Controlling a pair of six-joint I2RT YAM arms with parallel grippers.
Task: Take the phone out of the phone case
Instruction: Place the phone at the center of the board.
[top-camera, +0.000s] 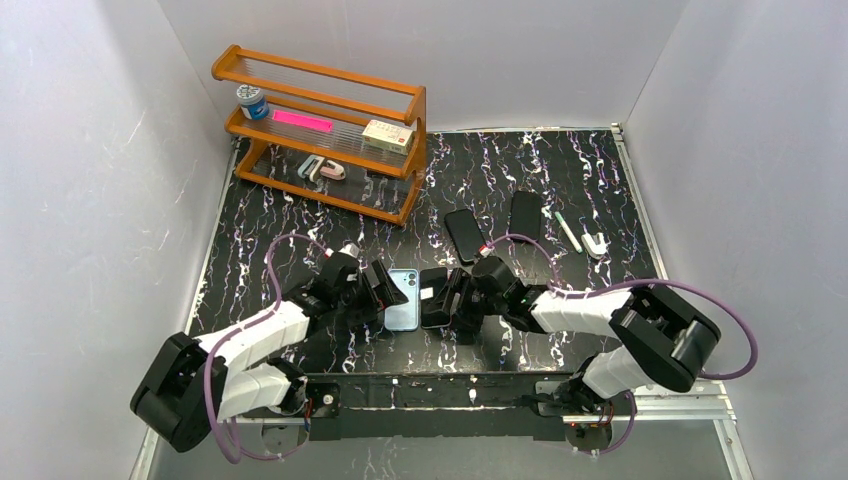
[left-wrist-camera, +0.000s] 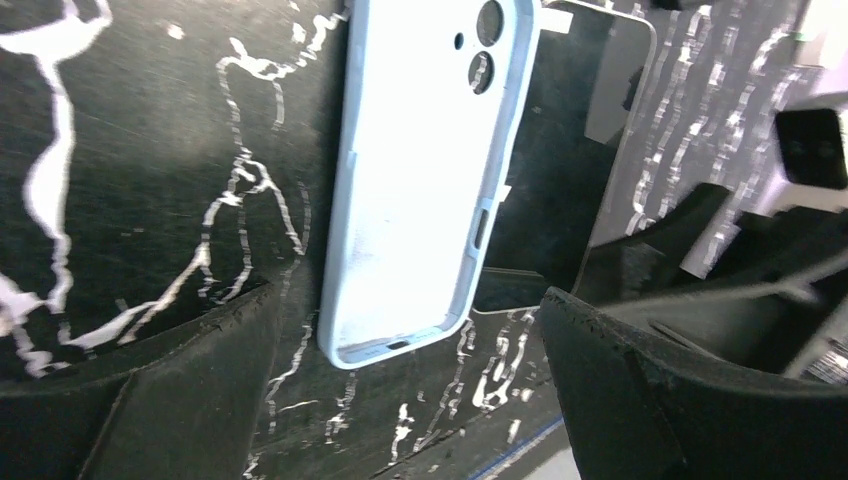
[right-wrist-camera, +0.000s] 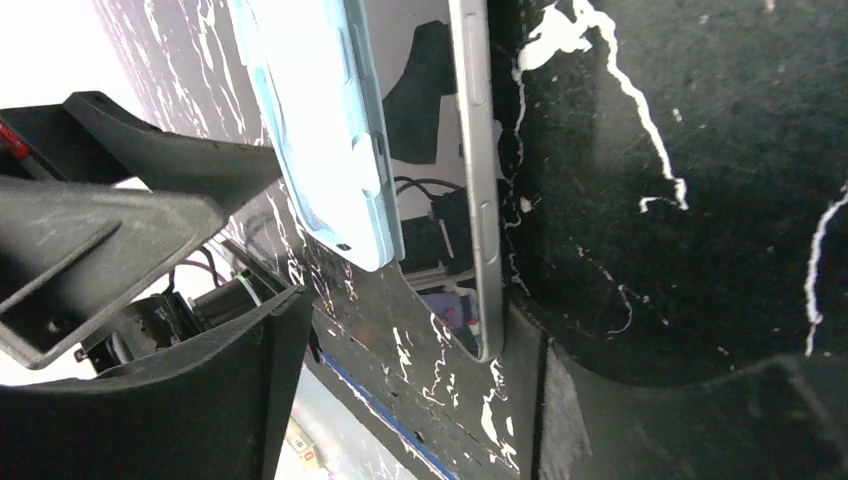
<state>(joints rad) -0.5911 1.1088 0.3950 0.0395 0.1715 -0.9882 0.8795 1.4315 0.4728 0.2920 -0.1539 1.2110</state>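
The light blue phone case (top-camera: 403, 300) lies flat near the front middle of the table, its empty inside facing up in the left wrist view (left-wrist-camera: 415, 180). The black phone (top-camera: 436, 297) lies just right of it, out of the case, with its screen up (left-wrist-camera: 560, 170). My left gripper (top-camera: 383, 292) is open and empty, its fingers either side of the case's near end (left-wrist-camera: 410, 400). My right gripper (top-camera: 450, 300) is open at the phone's end (right-wrist-camera: 420, 400). The phone's silver edge (right-wrist-camera: 472, 170) and the case (right-wrist-camera: 320, 120) lie ahead of the right gripper's fingers.
A wooden shelf rack (top-camera: 325, 135) stands at the back left, holding a jar, a pink item and a box. Two more dark phones (top-camera: 463, 235) (top-camera: 525, 213), a pen (top-camera: 568, 230) and a white clip (top-camera: 595, 243) lie behind the right arm. White walls enclose the table.
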